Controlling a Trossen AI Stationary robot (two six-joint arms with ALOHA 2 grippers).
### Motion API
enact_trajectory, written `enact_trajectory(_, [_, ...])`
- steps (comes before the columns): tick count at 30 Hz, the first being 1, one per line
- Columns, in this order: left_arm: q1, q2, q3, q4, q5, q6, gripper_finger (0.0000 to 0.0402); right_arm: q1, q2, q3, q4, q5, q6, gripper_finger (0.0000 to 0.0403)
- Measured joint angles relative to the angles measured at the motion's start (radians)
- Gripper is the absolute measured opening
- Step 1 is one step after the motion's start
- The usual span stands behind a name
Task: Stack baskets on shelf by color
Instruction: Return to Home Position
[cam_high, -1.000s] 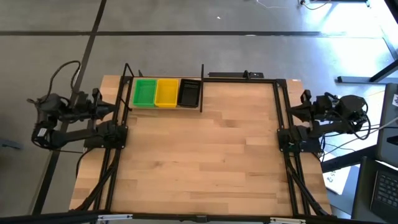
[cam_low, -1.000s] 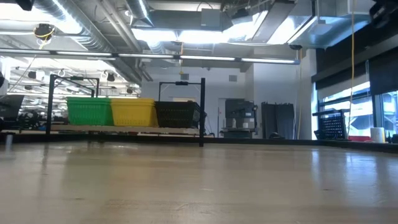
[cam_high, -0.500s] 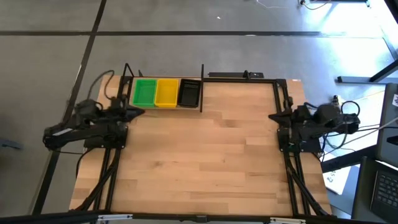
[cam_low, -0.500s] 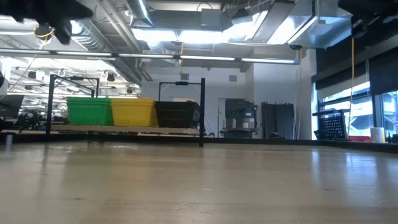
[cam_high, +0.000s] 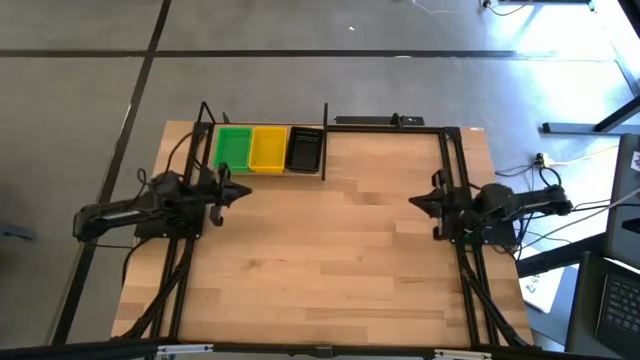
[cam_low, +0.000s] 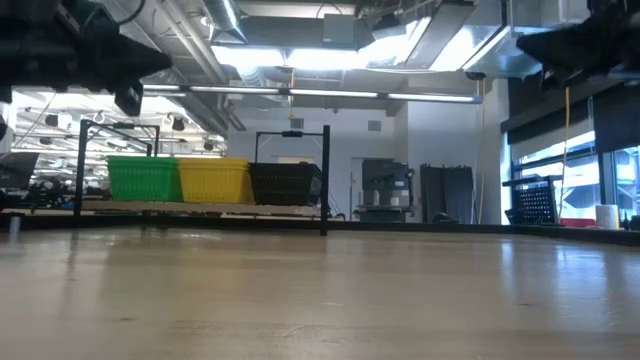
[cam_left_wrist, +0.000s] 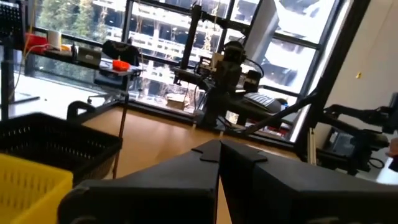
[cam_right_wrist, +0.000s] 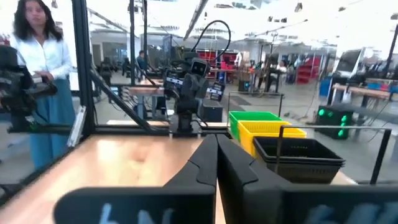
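A narrow light-wood shelf (cam_low: 200, 208), framed by thin black rods and posts, stands along the far edge of a pale wooden surface (cam_high: 330, 260). Three colours of small rectangular plastic baskets sit on the shelf in one tight row, their sides touching. The green basket (cam_high: 232, 149) is at one end of the shelf, the yellow basket (cam_high: 267, 148) is in the middle, and the black basket (cam_high: 305, 149) is at the other end, just beside a tall black post. From table height, each colour reads as one upright block with perforated walls and a thicker rim on top. All three are level with each other. How many baskets are nested inside each block cannot be told.

The left end effector (cam_high: 238, 192) hangs above the surface just in front of the shelf's green end, touching nothing. Its wrist camera shows the two dark fingers pressed together with nothing between them. The right end effector (cam_high: 418, 203) hangs well apart from the shelf, out past its black end, over the other side of the surface. Its fingers are likewise closed tight and empty.

A person (cam_right_wrist: 40, 74) in a white top stands in the room beyond the surface, well apart from the shelf.
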Motion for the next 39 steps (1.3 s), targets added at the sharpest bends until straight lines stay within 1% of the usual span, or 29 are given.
enact_trajectory(2, [0.000, 0.000, -0.030, 0.023, 0.000, -0.014, 0.0000, 0.000, 0.000, -0.041, 0.049, 0.000, -0.038, 0.0000])
enact_trajectory(4, [0.000, 0.000, -0.028, 0.019, -0.001, -0.021, 0.0000, 0.000, 0.000, -0.080, 0.099, 0.000, -0.073, 0.0000])
enact_trajectory(6, [0.000, 0.000, -0.028, 0.019, 0.001, -0.022, 0.0000, -0.001, 0.001, -0.094, 0.089, -0.001, -0.092, 0.0000])
enact_trajectory(13, [0.000, 0.000, -0.028, 0.020, 0.124, -0.019, 0.0000, -0.001, 0.000, -0.094, 0.074, 0.000, -0.105, 0.0000])
enact_trajectory(15, [0.000, 0.000, -0.028, 0.019, 0.143, -0.019, 0.0000, -0.002, 0.000, -0.094, 0.073, -0.001, -0.106, 0.0000])
enact_trajectory(23, [0.000, 0.000, -0.028, 0.019, 0.144, -0.019, 0.0000, -0.002, 0.001, -0.093, 0.014, 0.000, -0.105, 0.0009])
enact_trajectory(32, [0.000, 0.000, -0.028, 0.018, 0.145, -0.018, 0.0000, -0.002, 0.001, -0.093, 0.015, 0.000, -0.105, 0.0005])
enact_trajectory(39, [0.000, 0.000, -0.028, 0.018, 0.145, -0.018, 0.0000, -0.002, 0.001, -0.093, 0.015, 0.000, -0.105, 0.0012])
